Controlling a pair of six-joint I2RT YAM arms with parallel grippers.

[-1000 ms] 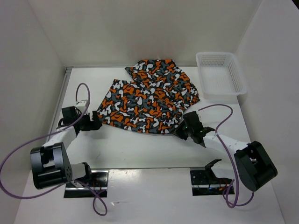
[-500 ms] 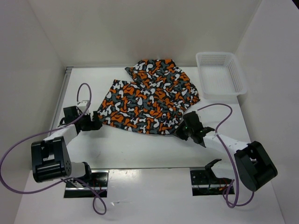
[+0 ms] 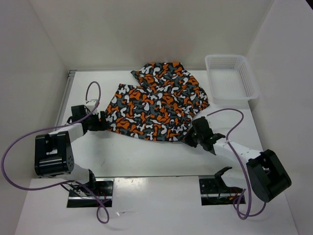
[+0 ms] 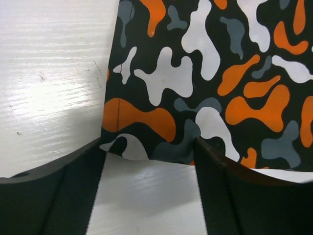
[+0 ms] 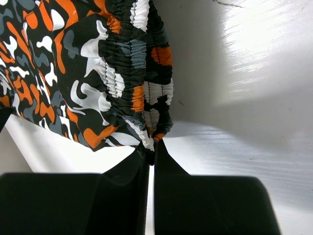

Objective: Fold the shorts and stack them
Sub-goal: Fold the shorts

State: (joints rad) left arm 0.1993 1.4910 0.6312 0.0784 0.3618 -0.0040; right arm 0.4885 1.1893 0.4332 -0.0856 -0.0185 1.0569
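1. Closest to me, the right gripper (image 5: 150, 152) is sitting low over the table (image 3: 146, 156), and I am seeing its two fingers pressed tight together with no gap between them.
2. The gathered elastic edge of the shorts (image 3: 156, 105) is running right down to those fingertips. They seem to be pinching a small fold of it, though the wrist view is hiding the actual contact.
3. A little farther out on the other side, the left gripper (image 4: 149, 147) is resting at the shorts' left corner with its fingers spread wide.
4. The hem corner is lying flat on the table in the gap between those spread fingers.
5. The shorts are lying opened out across the middle of the table between the two grippers, with the cloth rumpling and overlapping toward the far end.
6. Farthest from me, a white mesh basket (image 3: 250, 83) is standing in the far right corner, just beside the shorts' right edge.
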